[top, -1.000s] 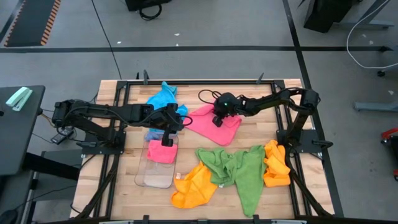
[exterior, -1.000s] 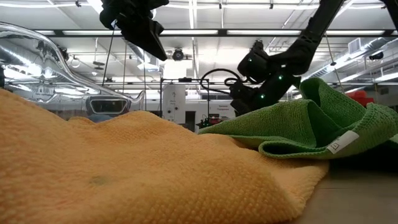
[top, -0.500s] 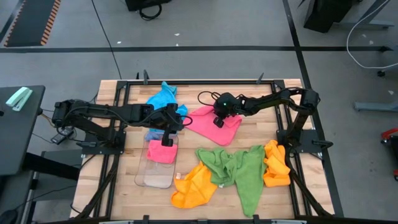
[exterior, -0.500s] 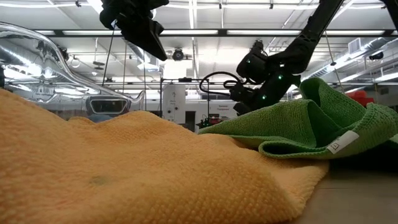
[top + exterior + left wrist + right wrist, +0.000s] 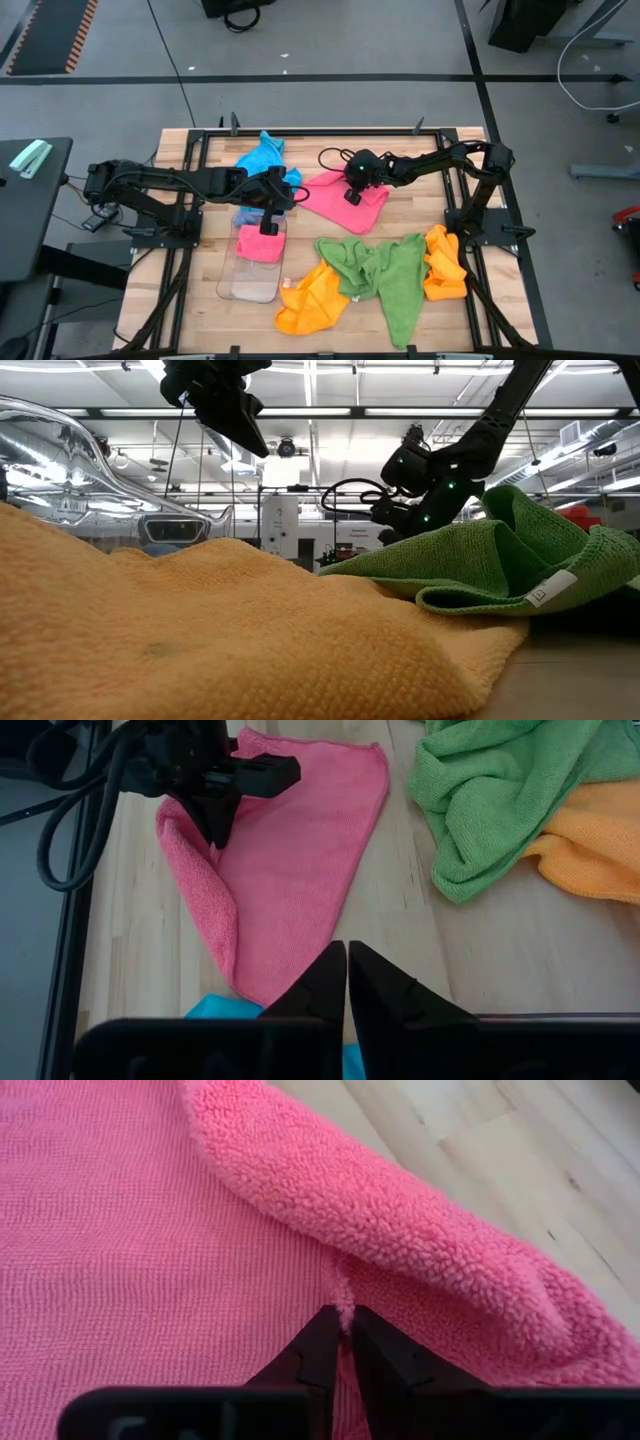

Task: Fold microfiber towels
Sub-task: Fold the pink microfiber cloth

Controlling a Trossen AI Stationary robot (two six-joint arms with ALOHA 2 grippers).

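Pinching a raised fold of the pink towel [image 5: 150, 1230] with the right tool [image 5: 340, 1330], far side of the worktop [image 5: 200, 300]. Hovering pressed together over a folded pink cloth [image 5: 260, 245] on the clear tray [image 5: 245, 285], the left tool [image 5: 270, 228]; blue towel [image 5: 262, 155] just behind. Crowding the near side: green towel [image 5: 385, 275], orange towels [image 5: 310, 300]. Since a second ago, hardly moved, right wrist only slightly shifted.

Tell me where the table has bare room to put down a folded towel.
Bare wood lies left of the clear tray and between the green towel and the flat pink towel. The front right, with both orange towels, is crowded.
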